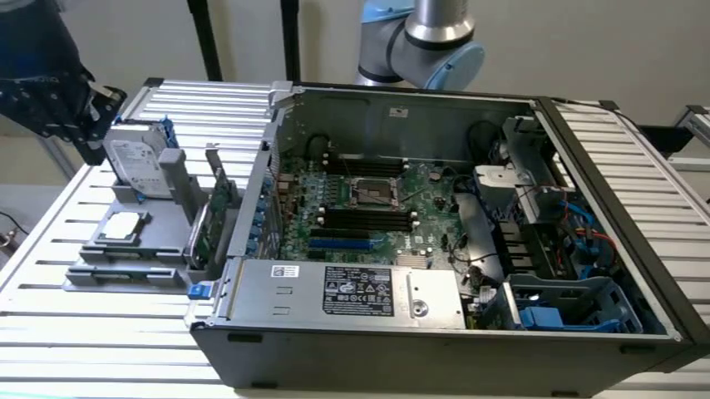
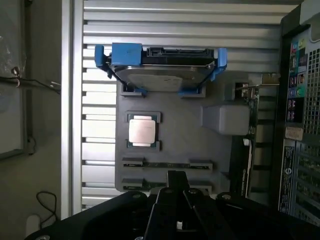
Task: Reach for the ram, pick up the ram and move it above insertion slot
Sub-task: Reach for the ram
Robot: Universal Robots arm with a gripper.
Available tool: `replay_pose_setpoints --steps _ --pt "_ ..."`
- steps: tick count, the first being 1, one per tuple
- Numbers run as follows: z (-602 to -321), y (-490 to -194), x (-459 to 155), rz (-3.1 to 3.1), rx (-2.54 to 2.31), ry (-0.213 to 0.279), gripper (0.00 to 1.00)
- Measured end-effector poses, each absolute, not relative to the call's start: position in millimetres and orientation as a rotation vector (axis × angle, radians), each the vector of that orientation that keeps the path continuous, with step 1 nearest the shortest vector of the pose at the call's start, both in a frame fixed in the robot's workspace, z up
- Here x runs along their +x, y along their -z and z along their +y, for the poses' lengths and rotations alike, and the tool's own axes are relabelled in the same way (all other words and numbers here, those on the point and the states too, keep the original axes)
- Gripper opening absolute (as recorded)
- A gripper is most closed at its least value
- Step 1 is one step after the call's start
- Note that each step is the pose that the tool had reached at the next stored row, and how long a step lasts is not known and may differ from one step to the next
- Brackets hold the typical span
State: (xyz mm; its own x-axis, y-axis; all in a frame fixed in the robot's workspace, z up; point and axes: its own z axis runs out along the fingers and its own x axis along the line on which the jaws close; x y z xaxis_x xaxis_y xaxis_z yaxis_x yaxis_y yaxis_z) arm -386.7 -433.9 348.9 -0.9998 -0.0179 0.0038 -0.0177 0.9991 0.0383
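fingers pressed together, holding nothing: the gripper (image 2: 177, 177) hangs high over the table's (image 1: 66, 349) edge at the exterior view's left, well apart from the case (image 1: 444, 353). green boards (image 1: 216, 212) stand on edge along the tray's (image 1: 83, 278) side nearest the case; which is the ram i cannot tell. black slots (image 1: 367, 218) lie inside the case. a good reach probably squares up over the thin edge, clear of the drive (image 1: 139, 162). slatted metal table, pale wall behind.
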Motion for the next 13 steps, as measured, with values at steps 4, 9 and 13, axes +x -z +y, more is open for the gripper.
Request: replay_pose_setpoints --steps 4,9,13 --pt "-449 -348 -385 -3.137 0.028 0.06 0.1" --pt "-466 -346 -381 -3.137 0.028 0.06 0.1" --pt "-476 -344 -377 -3.137 0.028 0.06 0.1"
